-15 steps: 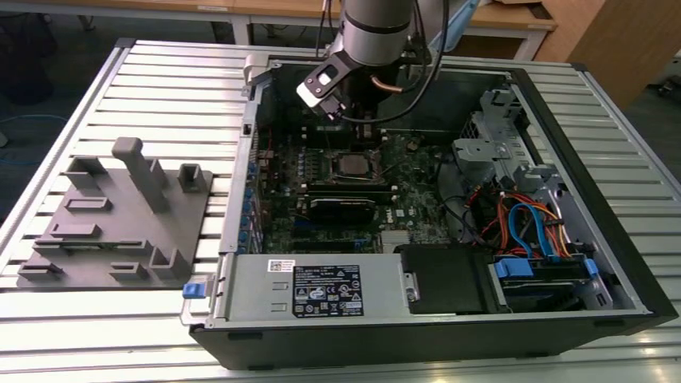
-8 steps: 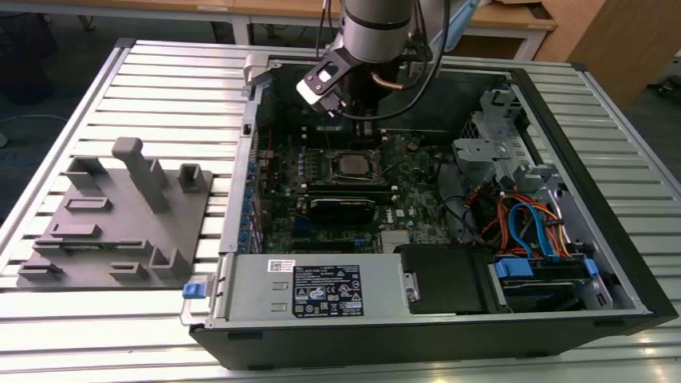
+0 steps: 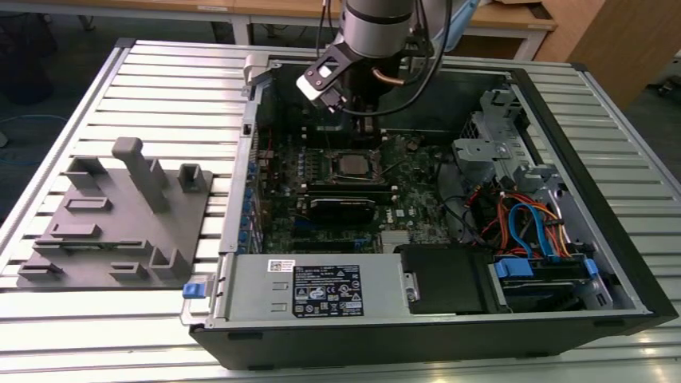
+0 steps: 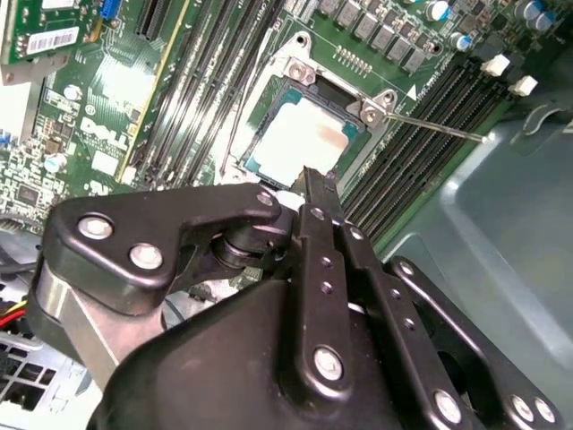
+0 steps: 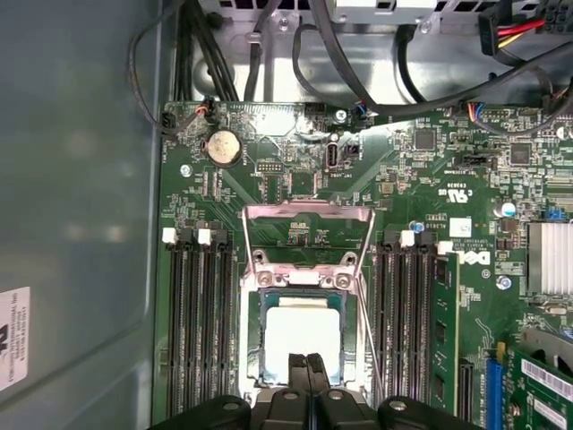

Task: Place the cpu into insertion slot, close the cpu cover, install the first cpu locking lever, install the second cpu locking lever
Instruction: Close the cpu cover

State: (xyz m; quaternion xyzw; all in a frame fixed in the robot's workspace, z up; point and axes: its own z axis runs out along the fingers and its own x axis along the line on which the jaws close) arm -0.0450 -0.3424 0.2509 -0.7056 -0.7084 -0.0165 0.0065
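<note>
The small grey square cpu (image 5: 304, 333) lies in the silver-rimmed insertion slot (image 3: 348, 165) on the green circuit board (image 5: 295, 170), with the thin silvery cpu cover (image 5: 301, 276) standing open. The black gripper (image 5: 305, 360) hangs over its edge, jaws clenched together on nothing.

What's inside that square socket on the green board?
A square chip with a pale metal top, framed by a silvery rim. Whatever lies beneath the chip is hidden, and the gripper covers one edge.

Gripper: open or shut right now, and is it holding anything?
gripper: shut, fingertips pressed together with nothing between them, poised over the cpu.
</note>
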